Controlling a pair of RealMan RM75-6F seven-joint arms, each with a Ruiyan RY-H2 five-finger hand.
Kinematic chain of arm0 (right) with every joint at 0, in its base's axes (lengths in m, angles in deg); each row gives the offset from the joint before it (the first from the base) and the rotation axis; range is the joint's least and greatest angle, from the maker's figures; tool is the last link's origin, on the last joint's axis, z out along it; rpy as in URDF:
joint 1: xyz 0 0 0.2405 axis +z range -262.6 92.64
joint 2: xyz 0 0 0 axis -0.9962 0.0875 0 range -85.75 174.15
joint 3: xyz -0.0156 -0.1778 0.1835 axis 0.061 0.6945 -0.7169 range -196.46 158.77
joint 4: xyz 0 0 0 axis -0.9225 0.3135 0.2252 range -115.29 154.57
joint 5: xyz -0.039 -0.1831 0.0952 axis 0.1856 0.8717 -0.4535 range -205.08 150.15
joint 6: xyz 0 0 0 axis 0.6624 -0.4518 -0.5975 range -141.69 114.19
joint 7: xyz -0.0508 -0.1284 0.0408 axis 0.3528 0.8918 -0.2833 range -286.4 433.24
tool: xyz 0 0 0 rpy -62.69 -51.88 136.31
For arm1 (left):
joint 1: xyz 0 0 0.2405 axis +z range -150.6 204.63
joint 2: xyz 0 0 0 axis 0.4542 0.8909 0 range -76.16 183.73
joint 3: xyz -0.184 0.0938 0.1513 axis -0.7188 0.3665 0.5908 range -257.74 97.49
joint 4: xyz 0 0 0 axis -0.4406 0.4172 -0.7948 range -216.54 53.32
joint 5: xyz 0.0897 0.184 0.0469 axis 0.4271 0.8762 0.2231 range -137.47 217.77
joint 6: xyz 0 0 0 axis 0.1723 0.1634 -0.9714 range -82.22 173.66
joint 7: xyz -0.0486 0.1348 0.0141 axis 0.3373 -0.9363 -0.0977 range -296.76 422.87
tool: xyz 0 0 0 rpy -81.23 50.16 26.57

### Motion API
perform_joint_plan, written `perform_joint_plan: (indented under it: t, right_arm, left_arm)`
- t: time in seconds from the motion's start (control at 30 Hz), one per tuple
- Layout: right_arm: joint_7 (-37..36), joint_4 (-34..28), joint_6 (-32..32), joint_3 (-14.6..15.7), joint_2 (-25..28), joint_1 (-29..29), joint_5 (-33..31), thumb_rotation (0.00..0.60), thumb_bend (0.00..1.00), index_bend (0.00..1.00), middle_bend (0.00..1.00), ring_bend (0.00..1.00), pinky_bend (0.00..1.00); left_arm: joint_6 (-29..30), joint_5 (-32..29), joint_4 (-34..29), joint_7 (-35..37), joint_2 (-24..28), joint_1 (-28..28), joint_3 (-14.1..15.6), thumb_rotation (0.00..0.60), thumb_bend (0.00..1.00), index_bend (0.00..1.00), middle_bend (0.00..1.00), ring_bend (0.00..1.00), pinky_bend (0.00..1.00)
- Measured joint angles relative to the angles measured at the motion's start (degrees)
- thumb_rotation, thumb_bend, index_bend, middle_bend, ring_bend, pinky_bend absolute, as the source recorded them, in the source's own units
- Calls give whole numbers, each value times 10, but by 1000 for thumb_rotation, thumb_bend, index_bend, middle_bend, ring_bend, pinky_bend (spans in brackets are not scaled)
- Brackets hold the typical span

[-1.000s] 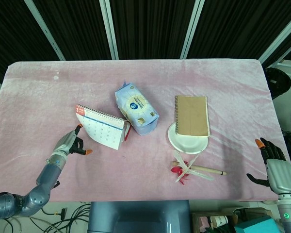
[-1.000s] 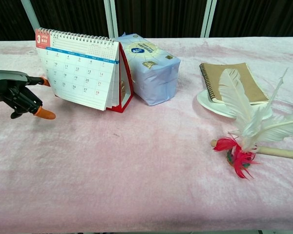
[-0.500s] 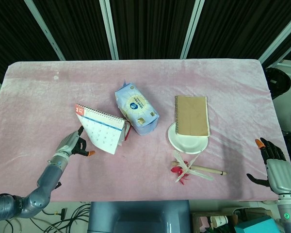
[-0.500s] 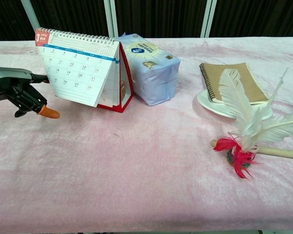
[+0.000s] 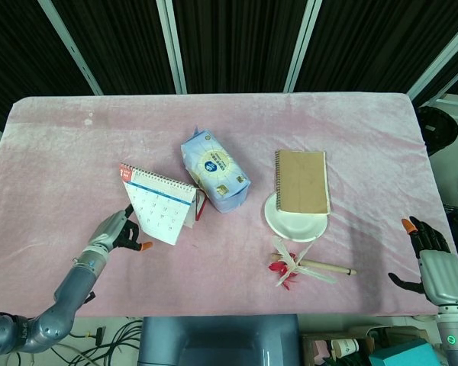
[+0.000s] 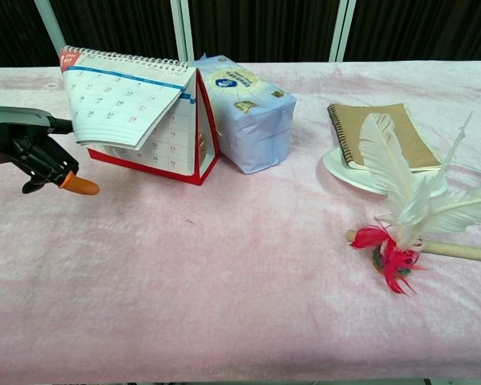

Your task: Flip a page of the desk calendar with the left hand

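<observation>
The desk calendar [image 5: 164,210] stands on the pink cloth left of centre, its red base facing me in the chest view [image 6: 156,160]. Its front page [image 6: 124,100], with the March grid, is raised almost level and the sheet beneath it shows. My left hand [image 5: 116,232] is at the page's left edge [image 6: 28,148]; one finger reaches behind the page, its tip hidden, and the orange-tipped fingers curl below it, with nothing pinched. My right hand [image 5: 433,259] hangs at the table's right edge, fingers apart, holding nothing.
A blue tissue pack [image 5: 215,171] stands right behind the calendar, touching it. Further right a brown spiral notebook [image 5: 301,181] lies partly on a white plate [image 5: 294,221]. A white and red feather pen [image 5: 301,267] lies in front of them.
The calendar's front page has swung up from hanging against the stand to nearly level. My left hand has shifted slightly toward the calendar under the page's edge. The right hand has not moved.
</observation>
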Motion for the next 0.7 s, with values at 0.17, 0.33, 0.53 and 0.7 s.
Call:
perform_joint_plan:
  t: [0.17, 0.33, 0.53, 0.7]
  right_arm:
    - [1, 0, 0, 1, 0, 0, 1, 600, 93, 0, 0, 0, 72]
    - [2, 0, 0, 1, -1, 0, 1, 600, 94, 0, 0, 0, 72]
    - [2, -1, 0, 1, -1, -1, 0, 600, 94, 0, 0, 0, 72]
    - [0, -1, 0, 1, 0, -1, -1, 600, 94, 0, 0, 0, 72]
  left_arm:
    - [4, 18, -11, 13, 11, 11, 1, 600, 192, 102, 760, 785, 757]
    - [7, 33, -11, 15, 14, 12, 0, 600, 192, 139, 728, 760, 757]
    - [26, 96, -7, -12, 11, 6, 5, 600, 192, 192, 679, 723, 757]
    - [58, 177, -9, -35, 3, 4, 9, 600, 192, 230, 669, 711, 757]
